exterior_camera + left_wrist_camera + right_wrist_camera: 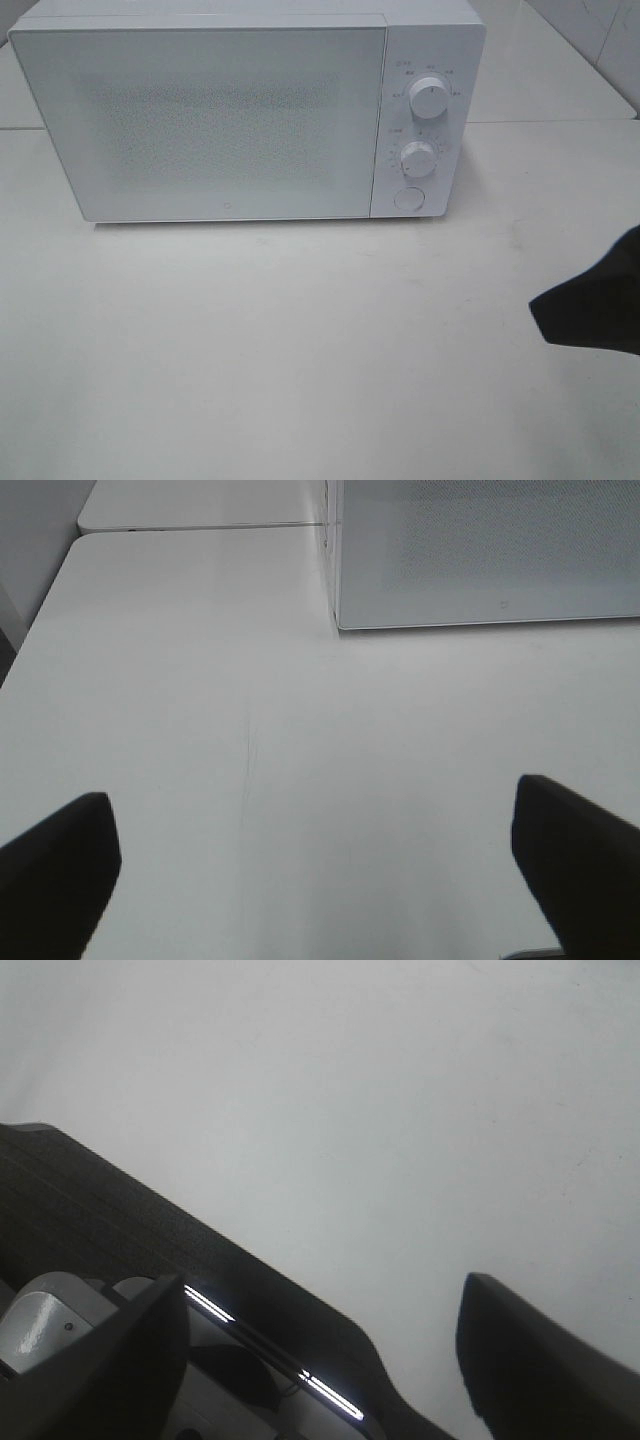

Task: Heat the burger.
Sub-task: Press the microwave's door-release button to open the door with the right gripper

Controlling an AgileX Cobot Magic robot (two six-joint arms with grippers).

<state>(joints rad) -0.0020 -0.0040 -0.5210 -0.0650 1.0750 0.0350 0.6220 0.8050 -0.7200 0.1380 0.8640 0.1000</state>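
The burger is out of view in every frame. A white microwave (230,120) stands at the back of the white table (300,350) with its door shut; its front lower corner shows in the left wrist view (480,550). My left gripper (320,880) is open over bare table in front of the microwave, with nothing between its fingers (60,870). My right gripper (590,305) shows as a dark shape at the right edge of the table. In the right wrist view it (330,1360) stands open and holds nothing.
The microwave's panel carries two round knobs (428,98) (418,158) and a round button (408,197). A second table top (200,505) adjoins behind on the left. A dark ribbed surface with grey parts (120,1250) lies under the right gripper.
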